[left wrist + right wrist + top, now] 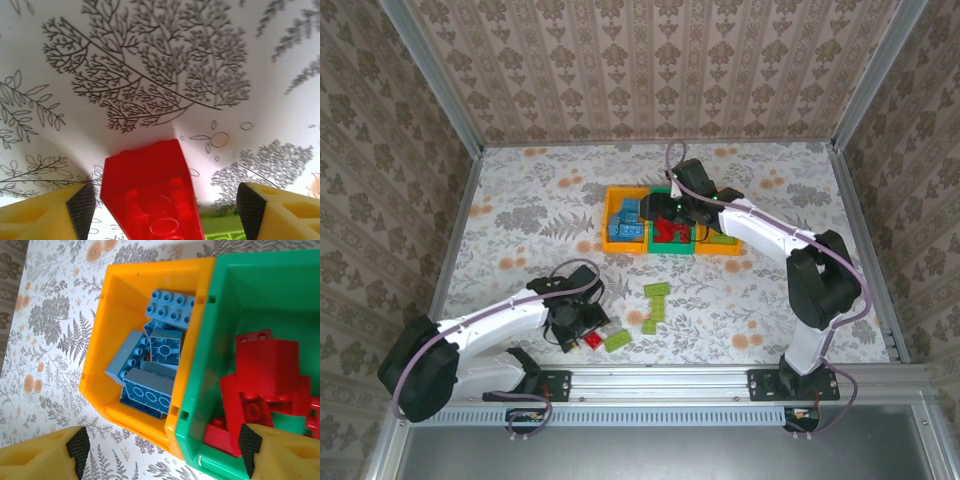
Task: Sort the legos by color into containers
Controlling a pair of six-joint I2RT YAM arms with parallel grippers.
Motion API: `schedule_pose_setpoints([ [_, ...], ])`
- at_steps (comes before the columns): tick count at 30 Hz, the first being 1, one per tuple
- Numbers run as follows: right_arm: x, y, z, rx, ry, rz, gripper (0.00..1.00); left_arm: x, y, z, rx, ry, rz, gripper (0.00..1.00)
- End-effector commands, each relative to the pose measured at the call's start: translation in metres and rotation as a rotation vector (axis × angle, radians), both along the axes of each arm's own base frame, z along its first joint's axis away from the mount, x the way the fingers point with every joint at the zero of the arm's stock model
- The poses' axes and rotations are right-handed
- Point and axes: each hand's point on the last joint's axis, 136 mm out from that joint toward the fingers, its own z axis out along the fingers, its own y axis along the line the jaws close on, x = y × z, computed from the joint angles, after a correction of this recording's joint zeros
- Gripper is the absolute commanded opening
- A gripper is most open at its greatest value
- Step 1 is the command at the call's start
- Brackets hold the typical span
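Straddling a red lego [145,175] near the table [520,230] front edge, left end effector [165,205] stands open, ready to clamp; right end effector [163,446] open, empty.

Left end effector [584,332] at red brick [593,341], seemingly touching it.

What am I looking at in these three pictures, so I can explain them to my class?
Two robot arms at the edge of a table are sorting toy bricks by colour. The overhead picture shows both arms; the other two come from cameras on their wrists. The left gripper stands open around a red brick, not yet clamped. The right gripper hangs open and empty above an orange bin holding blue bricks and a green bin holding red bricks. Green bricks lie loose on the table.
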Motion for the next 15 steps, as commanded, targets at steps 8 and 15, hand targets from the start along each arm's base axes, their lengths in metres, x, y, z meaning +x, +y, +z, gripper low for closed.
schedule_pose_setpoints([
  [8,-0.008,-0.024,0.018,-0.016,-0.055,-0.037,0.82,0.01,0.008,-0.012,0.057,-0.006,-0.02,0.44],
  [15,-0.024,-0.042,0.01,-0.068,-0.047,-0.06,0.82,0.039,0.01,0.002,0.031,-0.101,-0.005,0.35],
])
